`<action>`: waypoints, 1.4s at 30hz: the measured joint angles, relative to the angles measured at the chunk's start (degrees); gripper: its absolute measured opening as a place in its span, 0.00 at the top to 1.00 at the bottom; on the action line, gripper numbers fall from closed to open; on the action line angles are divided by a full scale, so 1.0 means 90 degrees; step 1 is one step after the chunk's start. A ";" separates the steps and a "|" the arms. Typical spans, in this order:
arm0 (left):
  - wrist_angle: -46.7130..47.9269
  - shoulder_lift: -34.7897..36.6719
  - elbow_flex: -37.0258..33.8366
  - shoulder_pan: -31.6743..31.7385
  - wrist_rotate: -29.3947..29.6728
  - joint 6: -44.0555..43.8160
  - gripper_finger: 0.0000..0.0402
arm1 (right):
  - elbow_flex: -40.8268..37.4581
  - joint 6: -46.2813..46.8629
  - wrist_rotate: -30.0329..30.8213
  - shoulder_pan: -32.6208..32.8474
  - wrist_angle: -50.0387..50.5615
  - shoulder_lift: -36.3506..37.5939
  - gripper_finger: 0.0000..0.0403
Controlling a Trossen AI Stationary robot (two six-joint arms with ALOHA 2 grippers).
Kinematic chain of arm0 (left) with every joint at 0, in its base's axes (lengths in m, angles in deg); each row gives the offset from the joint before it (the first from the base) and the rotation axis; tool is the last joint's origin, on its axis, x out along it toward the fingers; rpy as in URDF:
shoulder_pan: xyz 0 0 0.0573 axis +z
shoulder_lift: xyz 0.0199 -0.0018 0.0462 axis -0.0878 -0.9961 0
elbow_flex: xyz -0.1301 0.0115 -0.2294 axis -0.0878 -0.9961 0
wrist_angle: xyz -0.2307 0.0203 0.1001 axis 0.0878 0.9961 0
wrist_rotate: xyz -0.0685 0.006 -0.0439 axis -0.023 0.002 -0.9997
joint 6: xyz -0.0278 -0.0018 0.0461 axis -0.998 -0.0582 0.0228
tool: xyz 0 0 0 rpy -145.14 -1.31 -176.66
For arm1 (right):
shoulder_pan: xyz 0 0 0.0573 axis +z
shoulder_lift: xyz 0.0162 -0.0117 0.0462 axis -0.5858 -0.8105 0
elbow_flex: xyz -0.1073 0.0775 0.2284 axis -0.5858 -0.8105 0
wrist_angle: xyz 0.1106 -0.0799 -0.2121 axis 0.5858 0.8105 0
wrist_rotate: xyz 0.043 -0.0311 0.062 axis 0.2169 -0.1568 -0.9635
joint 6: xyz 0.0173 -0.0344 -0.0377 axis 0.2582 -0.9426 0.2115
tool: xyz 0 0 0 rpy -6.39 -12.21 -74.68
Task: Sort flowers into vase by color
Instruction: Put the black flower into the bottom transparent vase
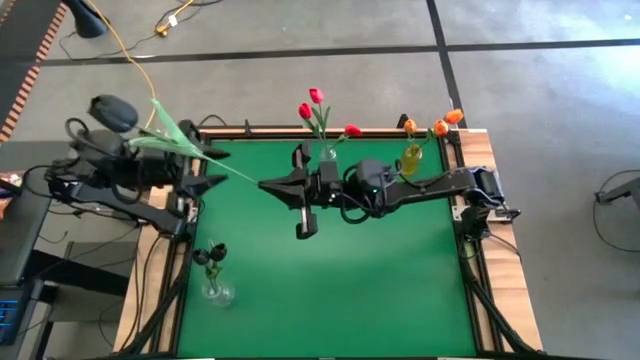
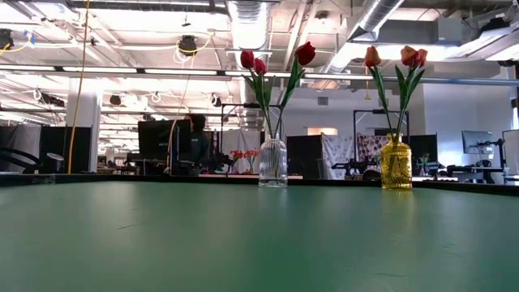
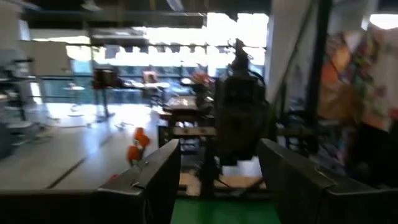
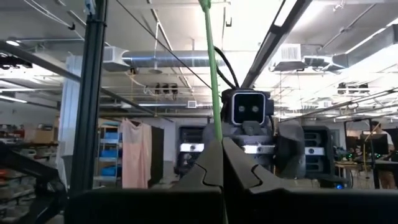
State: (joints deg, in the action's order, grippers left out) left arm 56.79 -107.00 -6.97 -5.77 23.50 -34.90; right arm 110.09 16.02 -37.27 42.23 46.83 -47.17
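A flower with a long green stem (image 1: 205, 163) and narrow leaves (image 1: 165, 142) hangs in the air over the table's far left corner; I cannot make out its head. My right gripper (image 1: 262, 184) is shut on its stem. My left gripper (image 1: 213, 172) stands open with its fingers on either side of the stem, and I see no touch. Red flowers stand in a clear vase (image 1: 326, 152) at the far edge. Orange ones stand in a yellow vase (image 1: 412, 158). Dark ones stand in a clear vase (image 1: 216, 290) at the near left. My right gripper pinches the stem's lower end (image 4: 215, 127) between its two fingers. The fingers come from the table's right, slanting upward. The stem sticks out past the fingertips toward the far left, with the whole flower lifted clear of the table.
In the low view the clear vase (image 2: 272, 162) and the yellow vase (image 2: 396, 164) stand side by side at the far edge. The green mat (image 1: 330, 290) lies bare between them and the near left vase. A black frame borders the table (image 1: 470, 250).
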 joint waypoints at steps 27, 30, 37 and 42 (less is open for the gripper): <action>-0.2503 -0.0560 0.0002 0.0000 -0.0238 0.0196 0.49 | 0.0005 0.0002 0.0124 -0.0141 0.0300 -0.0012 0.95; -0.2603 -0.0573 -0.0001 0.0002 -0.0291 0.0195 0.49 | 0.0005 0.0002 0.0124 -0.0139 0.0316 -0.0012 0.95; -0.2691 -0.0397 -0.0001 0.0000 -0.0270 0.0239 0.49 | 0.0005 -0.0027 0.0124 -0.0141 0.0323 -0.0012 0.95; -0.2731 -0.0335 0.0002 0.0000 -0.0261 0.0242 0.53 | 0.0005 -0.0032 0.0121 -0.0175 0.0339 -0.0012 0.95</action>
State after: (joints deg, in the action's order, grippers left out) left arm 32.22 -110.01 -6.95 -5.77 21.15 -32.72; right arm 110.14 15.73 -36.18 40.66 49.88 -47.28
